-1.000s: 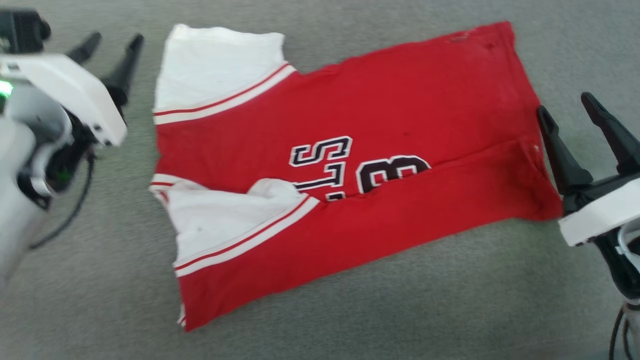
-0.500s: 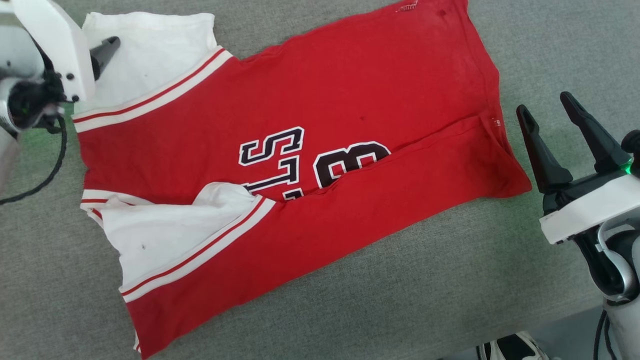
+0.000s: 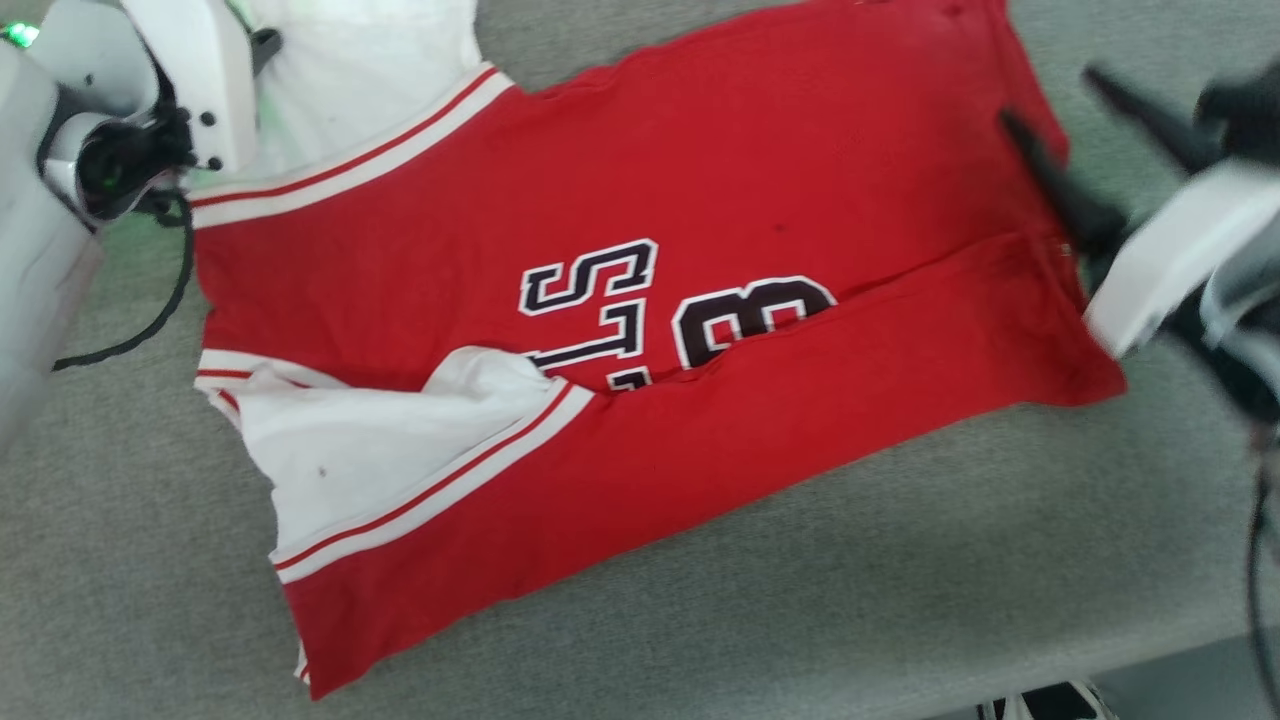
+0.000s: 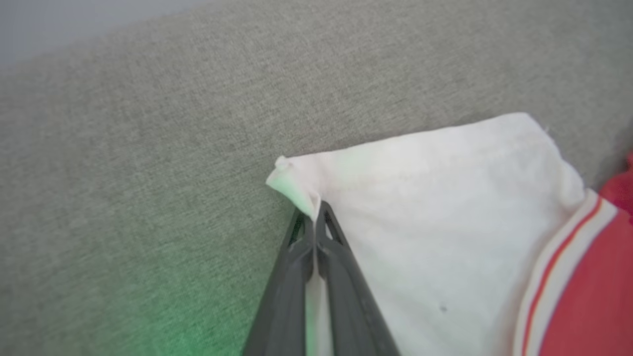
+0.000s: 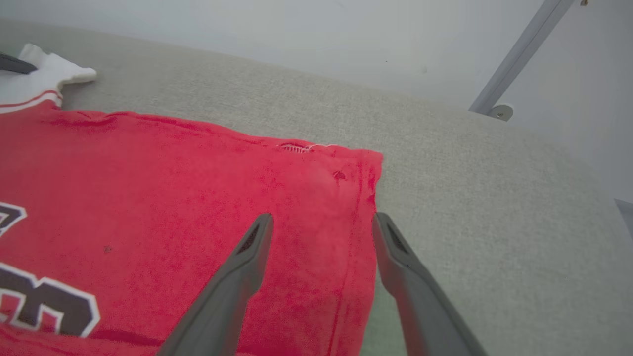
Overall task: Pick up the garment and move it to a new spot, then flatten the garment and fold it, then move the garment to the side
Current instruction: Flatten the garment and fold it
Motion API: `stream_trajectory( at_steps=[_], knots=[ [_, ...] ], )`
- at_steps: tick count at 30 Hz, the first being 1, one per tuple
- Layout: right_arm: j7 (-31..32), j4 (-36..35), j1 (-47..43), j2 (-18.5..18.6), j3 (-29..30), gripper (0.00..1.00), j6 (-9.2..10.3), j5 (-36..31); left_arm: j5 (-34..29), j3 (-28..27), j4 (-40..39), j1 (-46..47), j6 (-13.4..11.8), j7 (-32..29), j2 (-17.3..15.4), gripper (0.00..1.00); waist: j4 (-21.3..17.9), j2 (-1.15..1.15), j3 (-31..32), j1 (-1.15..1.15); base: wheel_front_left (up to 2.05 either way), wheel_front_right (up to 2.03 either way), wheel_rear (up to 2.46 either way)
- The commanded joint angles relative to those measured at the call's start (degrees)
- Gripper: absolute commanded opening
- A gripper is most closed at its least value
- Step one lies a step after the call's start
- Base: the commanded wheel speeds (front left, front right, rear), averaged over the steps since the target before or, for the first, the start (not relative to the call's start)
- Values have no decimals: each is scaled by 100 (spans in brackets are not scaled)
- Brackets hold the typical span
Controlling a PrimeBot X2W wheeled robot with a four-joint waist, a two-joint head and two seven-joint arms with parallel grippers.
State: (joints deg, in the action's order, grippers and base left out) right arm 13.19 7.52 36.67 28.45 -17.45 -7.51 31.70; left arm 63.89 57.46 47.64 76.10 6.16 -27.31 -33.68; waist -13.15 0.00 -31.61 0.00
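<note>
A grey-green woven desk [image 3: 700,600] carries the scene, with a pale wall [image 5: 296,29] behind it and a slanted metal bar [image 5: 519,54] ending in a round foot at the far right of the right wrist view. The garment [image 3: 700,170] lies spread across the middle of the desk, collar end to the robot's left and hem to its right; its upper edge is cut off by the top of the head view. The near long edge is folded up over the front, so the black lettering [image 3: 620,300] is only partly legible, its lower portions hidden under the fold. One white sleeve [image 3: 380,460] lies bunched at the near left; the far sleeve [image 4: 435,207] lies flat. The left end effector [image 4: 314,217] is pressed closed on the outer corner of that far sleeve, which puckers into a small peak at the fingertips; in the head view it is largely hidden behind its white wrist housing. A green glow tints the desk beside it. The right end effector [image 5: 321,220] stands wide, one finger over the red cloth and the other over bare desk, straddling the hem near the far corner; whether it touches the fabric cannot be told. In the head view it is motion-blurred. A black cable [image 3: 150,320] loops from the left arm.
</note>
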Motion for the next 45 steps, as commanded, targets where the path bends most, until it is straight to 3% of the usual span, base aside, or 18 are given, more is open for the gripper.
stream_trajectory(
  at_steps=[1, 10, 18, 20, 21, 22, 27, 33, 37, 45],
  knots=[
    [144, 181, 349, 117, -64, 100, 5, 55, -43, 106, 31, -71, 42, 4, 134, 0, 124, 0, -100, 0, 0, 0, 0],
    [1586, 1892, 2107, 361, -654, 100, 4, 658, -24, 180, -1, 87, 124, 362, 596, 0, 628, 0, -279, 0, 0, 0, 0],
    [2048, 2846, 2738, 392, -1056, 100, 4, 952, 46, 289, -96, 183, 140, 571, 771, 0, 837, 0, -362, 0, 0, 0, 0],
    [2131, 2969, 2753, 376, -1193, 45, 5, 1049, 88, 321, -129, 194, 141, 607, 787, 0, 858, 0, -377, 0, 0, 0, 0],
    [2151, 2985, 2760, 380, -1252, 26, 4, 1119, 106, 345, -147, 194, 142, 625, 788, 0, 865, 0, -381, 0, 0, 0, 0],
    [2100, 3003, 2780, 394, -1277, 0, 4, 1188, 132, 358, -180, 196, 142, 666, 786, 0, 868, 0, -383, 0, 0, 0, 0],
    [1759, 3025, 2816, 543, -1409, 0, 5, 1372, 279, 361, -324, 129, 138, 947, 785, 0, 903, 0, -250, 0, 0, 0, 0],
    [1242, 2659, 2501, 761, -1605, 0, 5, 1591, 538, 398, -896, -171, 137, 1492, 544, 0, 977, 0, 216, 0, 0, 0, 0],
    [1098, 2336, 2172, 975, -1712, 0, 5, 1711, 656, 436, -1397, -464, 138, 1771, 271, 0, 1036, 0, 495, 0, 0, 0, 0],
    [868, 1249, 743, 1699, -1473, 0, 5, 2022, 957, 492, -3121, -1795, 70, 2580, -737, 0, 1261, 0, 1085, 0, 0, 0, 0]
  ],
)
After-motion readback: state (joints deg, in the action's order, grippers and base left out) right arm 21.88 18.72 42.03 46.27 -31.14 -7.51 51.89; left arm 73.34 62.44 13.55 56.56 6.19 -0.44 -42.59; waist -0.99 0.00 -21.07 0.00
